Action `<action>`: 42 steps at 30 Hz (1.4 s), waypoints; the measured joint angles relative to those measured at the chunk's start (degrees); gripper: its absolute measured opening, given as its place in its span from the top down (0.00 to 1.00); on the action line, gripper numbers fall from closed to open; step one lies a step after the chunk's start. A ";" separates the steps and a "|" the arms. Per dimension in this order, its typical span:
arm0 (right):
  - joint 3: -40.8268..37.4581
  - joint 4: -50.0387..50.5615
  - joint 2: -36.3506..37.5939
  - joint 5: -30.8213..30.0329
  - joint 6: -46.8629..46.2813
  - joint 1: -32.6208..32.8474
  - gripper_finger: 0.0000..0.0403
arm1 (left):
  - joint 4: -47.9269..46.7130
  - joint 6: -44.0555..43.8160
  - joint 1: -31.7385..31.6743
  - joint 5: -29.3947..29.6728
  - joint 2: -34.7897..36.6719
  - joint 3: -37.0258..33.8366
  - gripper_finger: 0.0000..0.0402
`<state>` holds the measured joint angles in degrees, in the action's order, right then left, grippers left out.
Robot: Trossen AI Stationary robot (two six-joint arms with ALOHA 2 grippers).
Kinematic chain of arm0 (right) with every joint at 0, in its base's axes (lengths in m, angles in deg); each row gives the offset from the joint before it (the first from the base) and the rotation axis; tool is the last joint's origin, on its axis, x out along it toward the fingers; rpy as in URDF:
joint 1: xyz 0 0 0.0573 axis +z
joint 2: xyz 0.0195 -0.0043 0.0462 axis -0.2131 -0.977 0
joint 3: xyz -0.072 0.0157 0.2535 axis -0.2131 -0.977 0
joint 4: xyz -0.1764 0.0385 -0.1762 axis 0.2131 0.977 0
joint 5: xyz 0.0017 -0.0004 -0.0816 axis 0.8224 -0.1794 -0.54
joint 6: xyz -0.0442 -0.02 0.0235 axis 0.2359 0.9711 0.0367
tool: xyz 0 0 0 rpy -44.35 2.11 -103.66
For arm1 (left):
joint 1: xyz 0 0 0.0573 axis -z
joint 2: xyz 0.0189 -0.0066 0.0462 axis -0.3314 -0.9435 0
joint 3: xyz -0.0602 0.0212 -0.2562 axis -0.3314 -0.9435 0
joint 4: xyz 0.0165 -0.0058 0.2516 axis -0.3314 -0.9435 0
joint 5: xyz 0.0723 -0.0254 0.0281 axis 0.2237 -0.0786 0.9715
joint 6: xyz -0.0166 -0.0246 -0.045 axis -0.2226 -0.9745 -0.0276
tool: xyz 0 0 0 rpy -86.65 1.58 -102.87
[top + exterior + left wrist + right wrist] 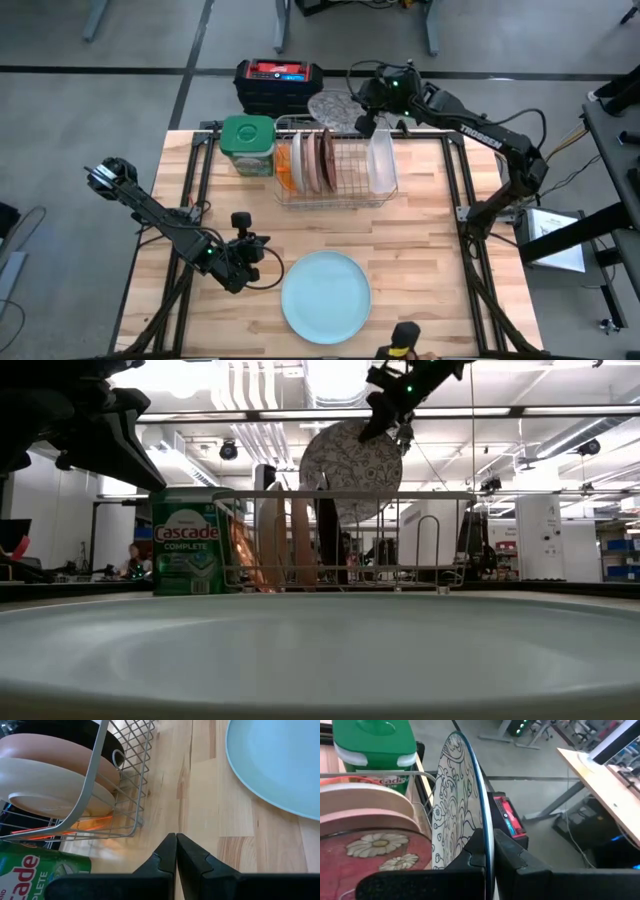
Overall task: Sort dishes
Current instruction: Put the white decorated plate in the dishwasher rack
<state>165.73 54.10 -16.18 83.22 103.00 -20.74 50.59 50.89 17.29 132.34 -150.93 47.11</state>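
A wire rack (335,192) at the table's far middle holds an orange plate (285,165), a pink plate (303,163) and a dark red plate (325,160) standing on edge. My right gripper (362,115) hangs over the rack's far edge, shut on a grey patterned plate (330,105), seen high above the rack in the low view (345,465). A large light blue plate (325,295) lies flat near the front edge. My left gripper (255,250) waits shut just left of it, above the wood. My right gripper pinches the grey plate's rim (481,837) between its two fingers, at the plate's upper right edge (385,435) in the low view. The fingers come from the table's right, slanting down. The plate hangs on edge below them, lifted clear of the table.
A clear tub (382,160) stands in the rack's right end. A green-lidded jar (248,145) stands left of the rack. A black and red box (278,85) sits beyond the far edge. A yellow and black object (405,340) lies at the near edge.
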 joint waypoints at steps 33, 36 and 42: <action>-2.56 -4.27 -13.60 2.95 -0.97 -1.52 1.00 | 0.01 0.04 0.00 0.04 0.00 -0.02 1.00; -2.56 -4.01 -13.56 3.06 -0.94 -1.50 0.96 | 0.00 0.07 0.00 0.04 0.00 -0.02 1.00; -2.56 -3.31 -13.38 -1.39 -0.79 -1.46 0.86 | -0.02 0.11 0.00 0.07 0.00 -0.02 1.00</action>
<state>163.17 50.80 -29.57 81.83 102.21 -22.20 50.57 51.00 17.29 132.40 -150.93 47.09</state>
